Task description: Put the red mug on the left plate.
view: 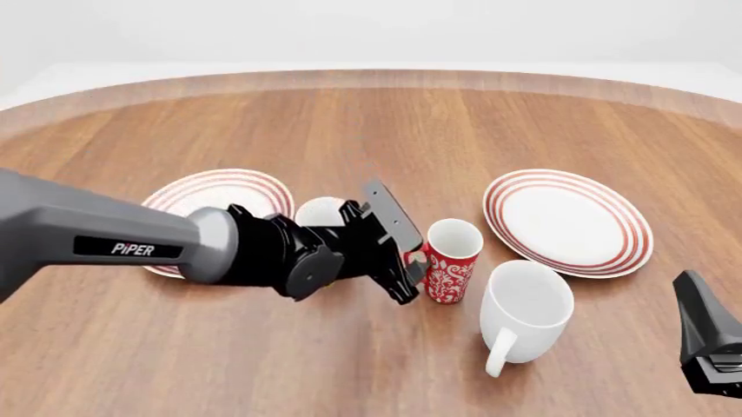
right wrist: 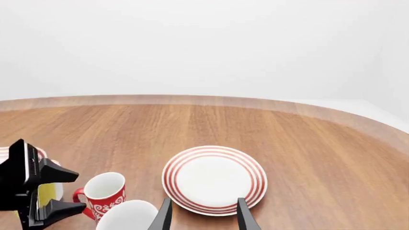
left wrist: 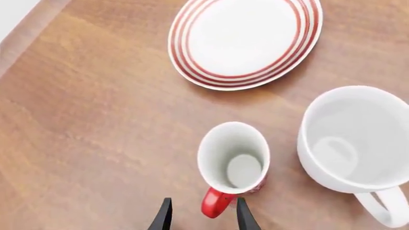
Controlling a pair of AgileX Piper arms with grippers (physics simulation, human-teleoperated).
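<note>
Straddling red mug (left wrist: 233, 163) handle: left gripper (left wrist: 203, 218), fingers apart.

Looking along my left gripper (left wrist: 203, 216), I see its two dark fingertips (left wrist: 164, 218) spread apart, with the red handle of the tall slim red mug with the white inside (left wrist: 233, 162) sitting between them. The mug stands upright on the brown wooden table (left wrist: 96, 124). Just beside it stands a bigger plain white mug (left wrist: 355, 139), its handle showing. Beyond both lies a round white plate with red concentric rings on its rim (left wrist: 244, 39), apart from either mug.
</note>
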